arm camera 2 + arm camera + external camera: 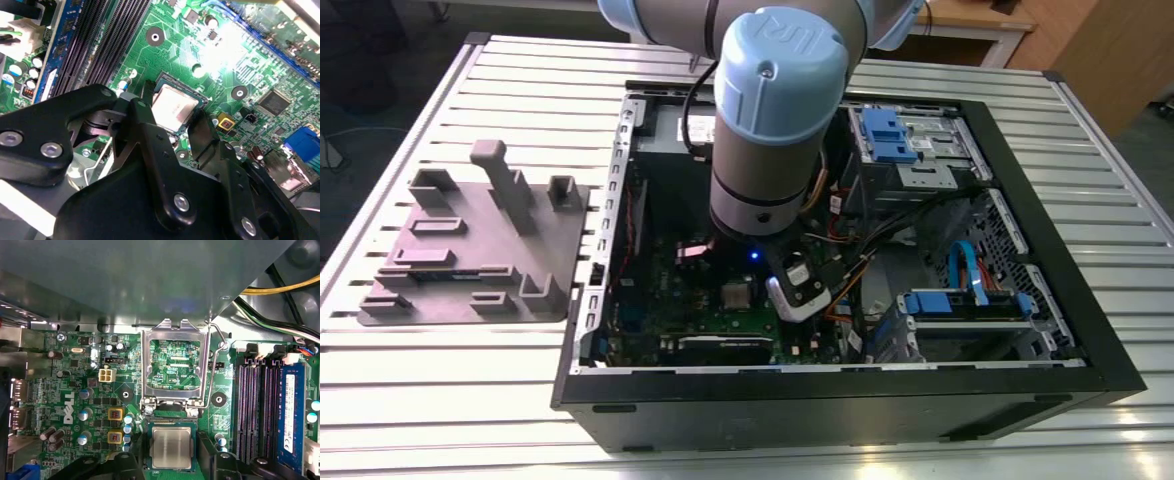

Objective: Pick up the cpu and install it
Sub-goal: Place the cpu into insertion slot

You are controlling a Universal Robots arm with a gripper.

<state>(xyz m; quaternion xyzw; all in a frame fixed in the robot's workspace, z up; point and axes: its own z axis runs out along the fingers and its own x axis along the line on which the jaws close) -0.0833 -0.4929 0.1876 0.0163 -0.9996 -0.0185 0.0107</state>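
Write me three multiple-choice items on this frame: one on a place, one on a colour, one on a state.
1. Where does the cpu lie?
A. on the grey holder tray
B. on the table beside the case
C. in the socket of the motherboard

2. What colour is the motherboard?
A. green
B. red
C. white

3. How does the socket's metal frame stand?
A. shut over the cpu
B. swung open, off the cpu
C. taken off the board

Answers:
1 C: the first wrist view shows the chip seated in the socket.
2 A: the board is green in both wrist views.
3 B: the frame lies hinged back beside the bare cpu, with the board showing through its window.
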